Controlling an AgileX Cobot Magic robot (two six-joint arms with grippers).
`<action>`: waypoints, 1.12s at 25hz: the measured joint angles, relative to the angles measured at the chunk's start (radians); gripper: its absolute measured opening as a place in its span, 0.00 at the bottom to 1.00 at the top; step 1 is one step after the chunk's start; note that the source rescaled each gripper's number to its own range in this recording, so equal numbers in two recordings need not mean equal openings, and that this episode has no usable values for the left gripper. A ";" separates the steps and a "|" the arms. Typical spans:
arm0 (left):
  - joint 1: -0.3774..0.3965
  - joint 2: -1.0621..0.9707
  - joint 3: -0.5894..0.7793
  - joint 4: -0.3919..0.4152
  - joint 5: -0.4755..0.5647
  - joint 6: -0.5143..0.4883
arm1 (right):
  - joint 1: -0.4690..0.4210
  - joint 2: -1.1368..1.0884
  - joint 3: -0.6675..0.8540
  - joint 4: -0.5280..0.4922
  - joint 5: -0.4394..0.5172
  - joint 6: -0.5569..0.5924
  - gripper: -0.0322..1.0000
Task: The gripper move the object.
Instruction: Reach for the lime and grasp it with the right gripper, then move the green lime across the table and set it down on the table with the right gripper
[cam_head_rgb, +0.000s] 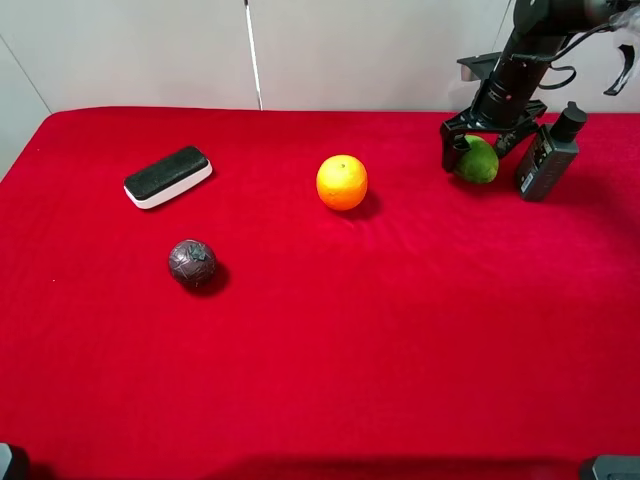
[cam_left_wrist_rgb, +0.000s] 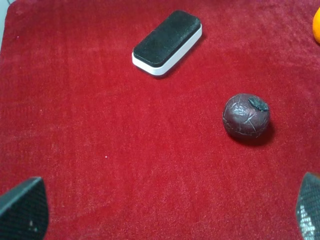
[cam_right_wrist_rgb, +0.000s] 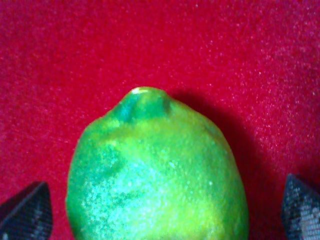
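1. Dark, woven-textured fingertips (cam_right_wrist_rgb: 25, 212) of the right gripper (cam_right_wrist_rgb: 162, 215), a black claw on a dark and grey arm, sit closest to the right wrist camera. They are spread apart with a small, glossy, bumpy-skinned green fruit (cam_right_wrist_rgb: 157, 180) between them. A strip of red cloth shows on each side of the fruit, so neither finger appears to touch it.
2. From the high camera, the green fruit lies on the red cloth-covered table (cam_head_rgb: 400, 330) at the far right, under the claw. It is well right of a round orange fruit (cam_head_rgb: 342, 182), with a dark grey bottle with a black cap just beside it on the right.
3. Over the left of the table, the left gripper (cam_left_wrist_rgb: 165, 220) hangs spread and empty. Below it are a wrinkled, dark purplish-brown ball (cam_left_wrist_rgb: 246, 116) and a black-topped white eraser block (cam_left_wrist_rgb: 166, 42).
4. The step in hand looks like closing on the green fruit.
   - The fruit lies nearer one fingertip than the other, so centring first should keep the first contact from rolling it.
   - Pressing at the widest girth seems wise, because the slick, rounded skin could slip out if pinched high.
   - A straight lift would keep clear of the bottle close by.
5. The green fruit is slightly egg-shaped.
   - Its blunt nub points away from the right wrist camera.
   - Its long axis runs between the fingers, crosswise to their closing line, so they would close across its narrower width.
   - The high view does not show the nub, so which way it points across the table cannot be told.
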 joint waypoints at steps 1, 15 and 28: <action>0.000 0.000 0.000 0.000 0.000 0.000 | 0.000 0.002 -0.001 -0.001 -0.002 -0.002 1.00; 0.000 0.000 0.000 0.000 0.000 0.000 | 0.000 0.022 -0.001 -0.004 -0.009 -0.004 0.44; 0.000 0.000 0.000 0.000 0.000 0.000 | 0.000 0.022 -0.037 -0.004 0.035 -0.005 0.03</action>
